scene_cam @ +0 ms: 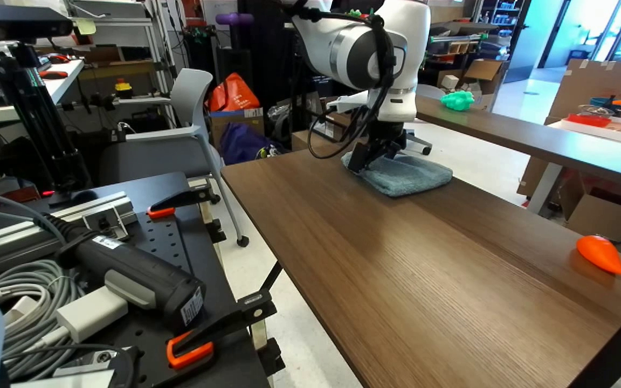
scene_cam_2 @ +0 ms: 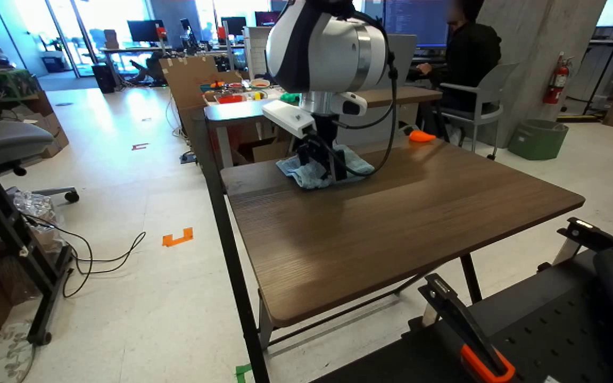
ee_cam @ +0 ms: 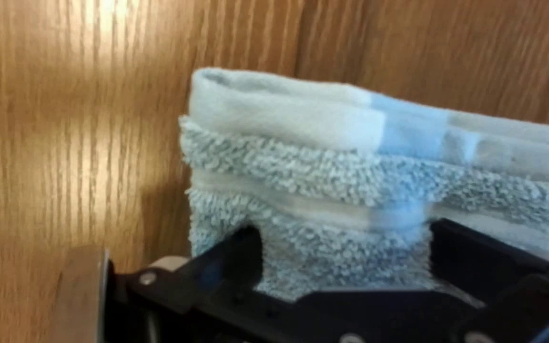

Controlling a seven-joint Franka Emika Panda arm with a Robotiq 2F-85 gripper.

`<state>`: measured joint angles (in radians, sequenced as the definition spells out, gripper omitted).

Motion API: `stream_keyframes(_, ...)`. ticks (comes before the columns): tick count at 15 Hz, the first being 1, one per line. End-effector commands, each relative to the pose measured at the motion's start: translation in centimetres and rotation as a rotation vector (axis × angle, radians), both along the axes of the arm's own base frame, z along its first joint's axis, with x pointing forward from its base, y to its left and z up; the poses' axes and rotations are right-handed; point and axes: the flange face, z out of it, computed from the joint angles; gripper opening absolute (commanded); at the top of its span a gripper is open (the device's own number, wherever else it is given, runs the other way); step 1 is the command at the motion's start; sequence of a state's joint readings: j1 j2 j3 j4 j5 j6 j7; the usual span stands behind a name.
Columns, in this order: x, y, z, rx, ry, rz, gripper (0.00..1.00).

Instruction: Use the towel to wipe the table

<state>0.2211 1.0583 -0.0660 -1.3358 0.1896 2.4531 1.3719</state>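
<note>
The grey-blue folded towel [scene_cam: 410, 173] lies on the far end of the dark brown table [scene_cam: 397, 269]. In an exterior view the towel [scene_cam_2: 357, 159] looks rumpled under the arm, on the table [scene_cam_2: 391, 229]. My gripper [scene_cam: 378, 155] points down onto the towel. In the wrist view the gripper [ee_cam: 346, 243] has its two black fingers wide apart, with the towel [ee_cam: 284, 176] showing in folds between and beyond them. The fingertips touch or press into the cloth; how deep I cannot tell. The towel's near part is hidden by the gripper. The wood top [ee_cam: 79, 143] shows beside it.
A small orange object [scene_cam: 600, 254] sits on the table's far long side, also visible in an exterior view [scene_cam_2: 421, 136]. A black cart with orange-tipped clamps [scene_cam: 197, 350] stands alongside. Another table [scene_cam: 531, 134] stands behind. A black cable [scene_cam_2: 393, 106] loops from the arm.
</note>
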Motion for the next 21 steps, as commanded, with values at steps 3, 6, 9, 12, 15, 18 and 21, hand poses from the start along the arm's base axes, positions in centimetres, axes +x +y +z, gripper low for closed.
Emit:
stream_keyframes(3, -0.3, -0.3, -0.1, -0.007, 0.012, -0.024, 1.0)
stream_keyframes(6, -0.6, -0.1, -0.1, -0.008, 0.018, -0.023, 1.0)
stream_keyframes(9, -0.5, -0.8, -0.7, -0.042, 0.014, -0.033, 1.0)
stream_keyframes(12, 0.1, -4.5, -0.2, -0.079, 0.013, -0.085, 1.0)
stream_keyframes(15, 0.2, -10.5, 0.7, -0.165, 0.006, -0.132, 1.0)
stream_keyframes(18, -0.7, -15.7, 1.8, -0.234, -0.007, -0.082, 1.0)
stream_keyframes(21, -2.2, -19.3, 2.5, -0.278, -0.012, 0.006, 1.0)
